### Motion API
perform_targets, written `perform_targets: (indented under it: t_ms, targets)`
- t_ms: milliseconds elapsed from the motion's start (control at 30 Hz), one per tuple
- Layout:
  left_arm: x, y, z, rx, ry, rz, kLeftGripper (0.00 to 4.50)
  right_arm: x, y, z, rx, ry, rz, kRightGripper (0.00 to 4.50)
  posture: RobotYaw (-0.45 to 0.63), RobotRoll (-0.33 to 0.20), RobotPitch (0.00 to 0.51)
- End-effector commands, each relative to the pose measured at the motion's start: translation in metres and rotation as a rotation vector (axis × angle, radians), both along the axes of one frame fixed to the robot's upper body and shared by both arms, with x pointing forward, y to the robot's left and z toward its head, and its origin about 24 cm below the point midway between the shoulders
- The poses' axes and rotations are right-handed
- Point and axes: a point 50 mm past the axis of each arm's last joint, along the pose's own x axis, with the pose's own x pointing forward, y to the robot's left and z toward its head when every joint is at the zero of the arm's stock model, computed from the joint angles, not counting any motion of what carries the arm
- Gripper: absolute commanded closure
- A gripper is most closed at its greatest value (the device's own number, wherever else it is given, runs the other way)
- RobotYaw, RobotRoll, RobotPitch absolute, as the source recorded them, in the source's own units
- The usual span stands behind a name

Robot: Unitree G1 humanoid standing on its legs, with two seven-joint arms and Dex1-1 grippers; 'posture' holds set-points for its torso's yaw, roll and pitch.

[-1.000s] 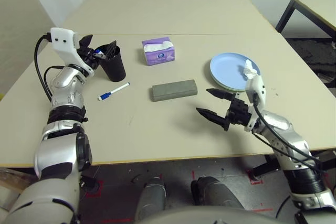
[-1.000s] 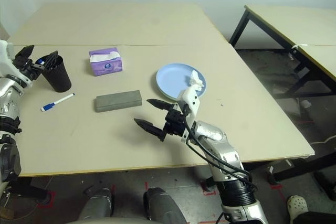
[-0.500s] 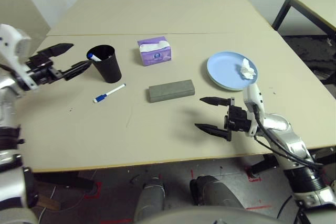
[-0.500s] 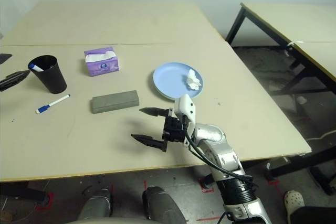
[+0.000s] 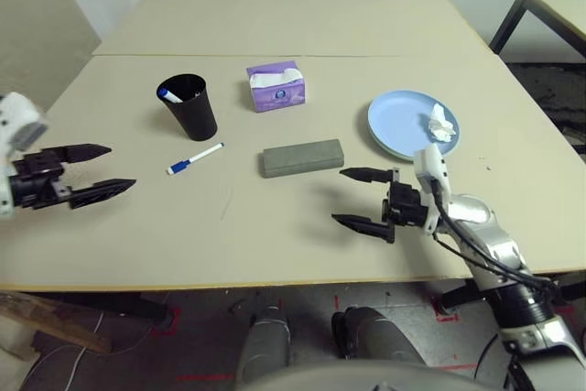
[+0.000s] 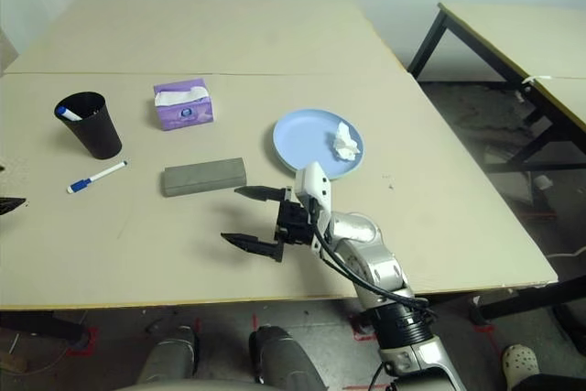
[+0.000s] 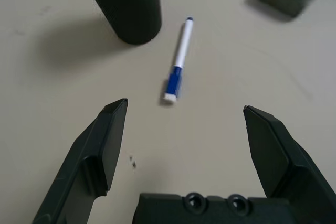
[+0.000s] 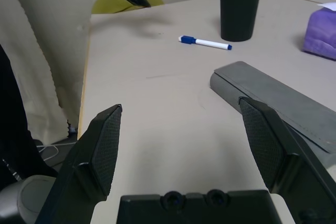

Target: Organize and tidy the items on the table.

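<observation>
A white marker with a blue cap (image 5: 195, 159) lies on the table (image 5: 275, 226) just in front of the black cup (image 5: 189, 107), which holds another blue-capped marker (image 5: 168, 95). The grey glasses case (image 5: 302, 157) lies at the middle, closed. A light-blue plate (image 5: 412, 124) at the right carries a crumpled white tissue (image 5: 441, 123). My left gripper (image 5: 101, 171) hovers open at the table's left edge, pointing toward the loose marker (image 7: 177, 62). My right gripper (image 5: 352, 199) is open, in front of the case and to its right (image 8: 278, 103), holding nothing.
A purple tissue box (image 5: 276, 87) stands behind the case. A seam (image 5: 366, 55) crosses the table at the back. A second table with black legs (image 6: 513, 43) stands to the right, across a gap of floor.
My left arm has drawn back from the cup to the table's left edge, gripper still open. The right gripper shifted slightly left. The camera view has also shifted.
</observation>
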Motion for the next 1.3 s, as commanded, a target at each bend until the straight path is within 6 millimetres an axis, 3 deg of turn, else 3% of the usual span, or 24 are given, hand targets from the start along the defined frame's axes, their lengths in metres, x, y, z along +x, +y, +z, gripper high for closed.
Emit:
perform_targets:
  t_ms: [33,367,800,1000,1133,1300]
  targets:
    - [0.016,-0.006,-0.018,0.029,0.006,0.026,0.03,-0.002,-0.001,-0.002,-0.014,0.007,-0.01,0.0,-0.05,0.0,0.111]
    - [0.048,-0.035,-0.04,0.017,0.003,-0.042,0.03,-0.007,-0.003,-0.002,-0.018,0.007,-0.037,0.0,-0.09,0.0,0.109]
    - [0.057,-0.038,-0.051,0.04,0.056,0.013,0.03,-0.008,0.001,0.001,-0.004,0.009,-0.039,0.0,-0.1,0.0,0.114]
    - [0.067,-0.049,-0.053,-0.003,0.094,0.022,0.03,-0.01,0.003,0.001,0.0,0.011,-0.039,0.0,-0.11,0.0,0.112]
    - [0.079,-0.059,-0.044,-0.048,0.126,0.01,0.03,-0.011,0.003,0.001,-0.003,0.015,-0.035,0.0,-0.12,0.0,0.112]
    - [0.087,-0.059,-0.02,0.033,0.182,-0.04,0.03,-0.011,0.003,0.001,-0.005,0.008,-0.042,0.0,-0.15,0.0,0.106]
